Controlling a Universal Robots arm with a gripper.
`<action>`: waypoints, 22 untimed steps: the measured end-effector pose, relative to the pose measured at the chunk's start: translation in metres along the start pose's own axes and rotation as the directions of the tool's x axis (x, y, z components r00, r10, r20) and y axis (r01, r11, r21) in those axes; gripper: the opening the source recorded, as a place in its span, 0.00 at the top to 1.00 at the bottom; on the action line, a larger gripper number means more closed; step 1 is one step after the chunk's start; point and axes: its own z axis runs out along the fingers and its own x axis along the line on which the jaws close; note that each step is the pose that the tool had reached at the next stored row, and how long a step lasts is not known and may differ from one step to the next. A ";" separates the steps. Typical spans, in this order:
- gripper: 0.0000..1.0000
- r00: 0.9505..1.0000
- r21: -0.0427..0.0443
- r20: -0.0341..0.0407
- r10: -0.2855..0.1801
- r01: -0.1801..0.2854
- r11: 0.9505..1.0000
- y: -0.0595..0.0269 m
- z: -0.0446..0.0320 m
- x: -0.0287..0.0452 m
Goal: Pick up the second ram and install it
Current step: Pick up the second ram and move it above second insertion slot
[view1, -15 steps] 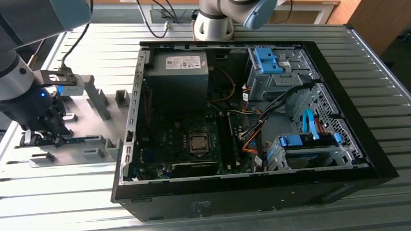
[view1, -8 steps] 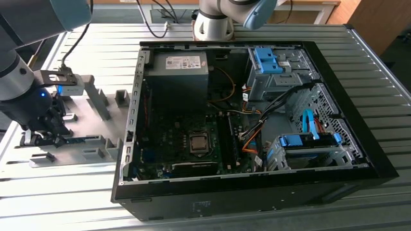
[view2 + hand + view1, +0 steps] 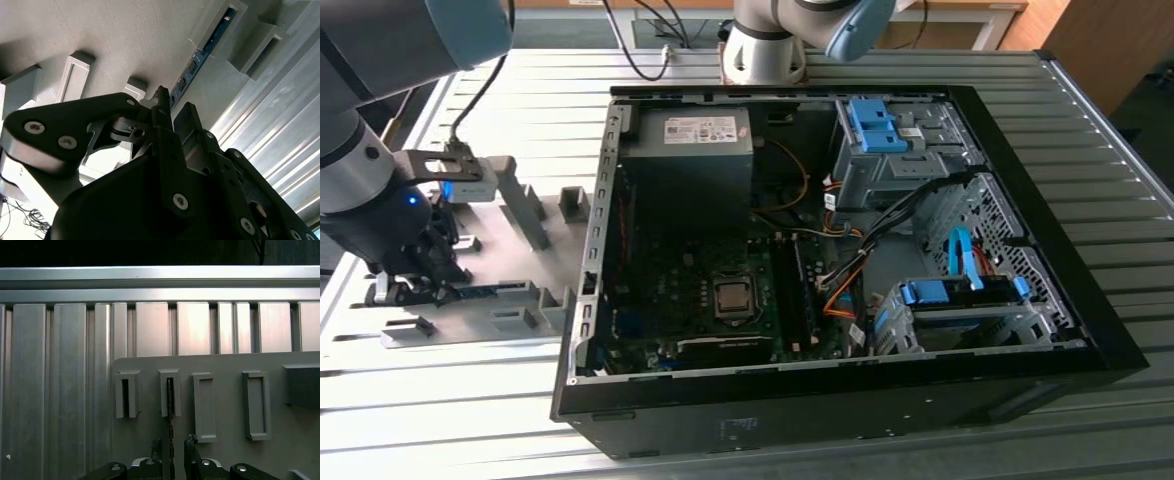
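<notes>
tool (image 3: 173, 444) slightly spread, straddling second ram (image 3: 170, 400) in grey fixture (image 3: 227, 365) slot; seemingly not touching it.

the arm (image 3: 360, 170) bends low, its gripper (image 3: 173, 445) pointing down, jaws slightly apart.

A ribbed aluminium table (image 3: 440, 420) carries everything. On it lies an open black PC case (image 3: 854, 410), and just beside that, toward the exterior view's left, a flat grey fixture plate (image 3: 494, 260). The arm's base (image 3: 761, 55) stands at the far edge.
</notes>
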 end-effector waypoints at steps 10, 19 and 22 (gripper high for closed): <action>0.77 1.000 0.000 0.000 0.000 0.000 1.000 0.0000 0.0016 0.0000; 0.77 1.000 0.000 0.000 0.000 0.000 1.000 -0.0001 0.0046 0.0001; 0.77 1.000 0.000 0.000 0.000 0.000 1.000 -0.0001 0.0053 0.0001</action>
